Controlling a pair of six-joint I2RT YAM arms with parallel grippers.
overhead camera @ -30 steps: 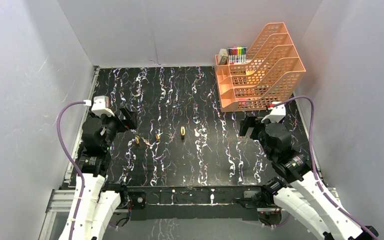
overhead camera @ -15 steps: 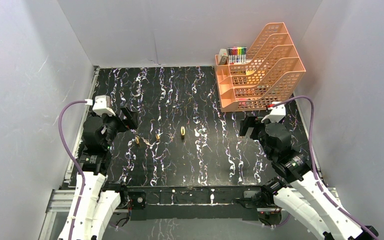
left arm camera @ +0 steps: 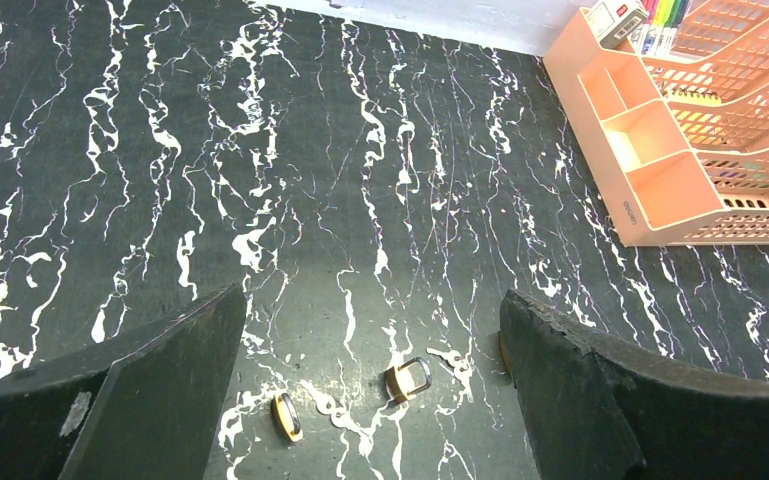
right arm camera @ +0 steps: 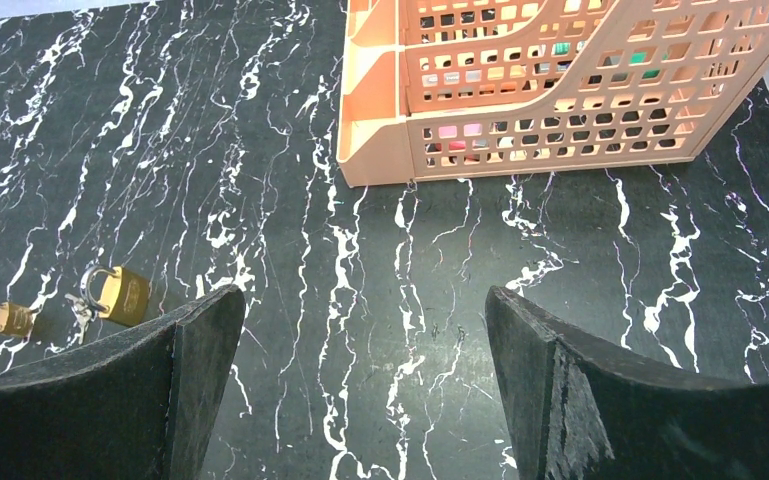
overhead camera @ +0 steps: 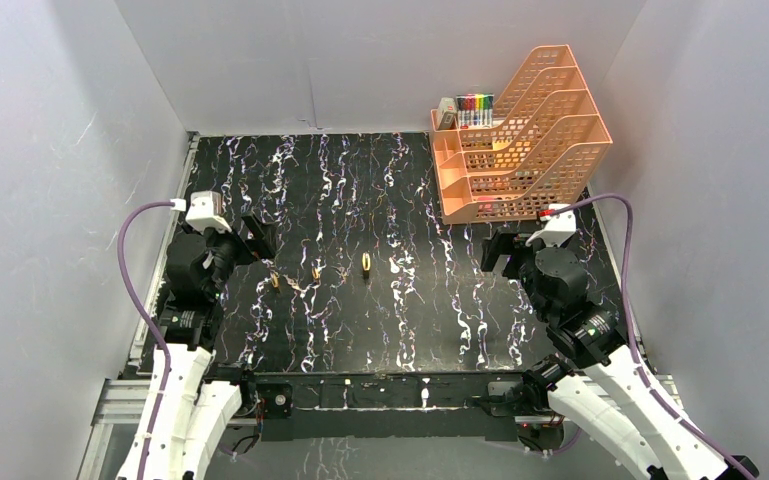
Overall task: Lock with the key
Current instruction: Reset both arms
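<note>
Lock: a small brass padlock (left arm camera: 408, 380) with a silver shackle lies flat, left of the bench's centre and about midway between the near and far edges. It is the middle one of a row of three. I cannot tell whether its shackle is latched.
Key: a small silver key (left arm camera: 455, 358) seems to lie just beside that padlock, on the side toward the right edge. It is pale against the white veins, so this reading is unsure.
Other locks: a second brass padlock (right arm camera: 120, 292) ends the row toward the right edge, and a third brass padlock (left arm camera: 286, 415) ends it toward the left edge. All three lie apart from one another.
Left arm: the left gripper (left arm camera: 370, 300) hangs above the bench between the left edge and the row. Its jaws are wide apart and hold nothing.
Right arm: the right gripper (right arm camera: 362, 300) hangs nearer the right edge, well apart from the row. Its jaws are also spread and hold nothing.
Surface: the black, white-veined marble-pattern bench (overhead camera: 360, 180).
Far right corner: a peach plastic tiered letter tray (overhead camera: 515, 140) with coloured marker pens (overhead camera: 475, 105) in its back compartment, well clear of the locks.
Step in hand: judging from this, the approach. Nothing is gripped yet, and key and lock are both untouched.
Next move: probably one arm lowers to pinch the thin, flat key off the bench, which needs a low, precise closure. The other arm then steadies a padlock body so the key can be lined up with the keyway.
</note>
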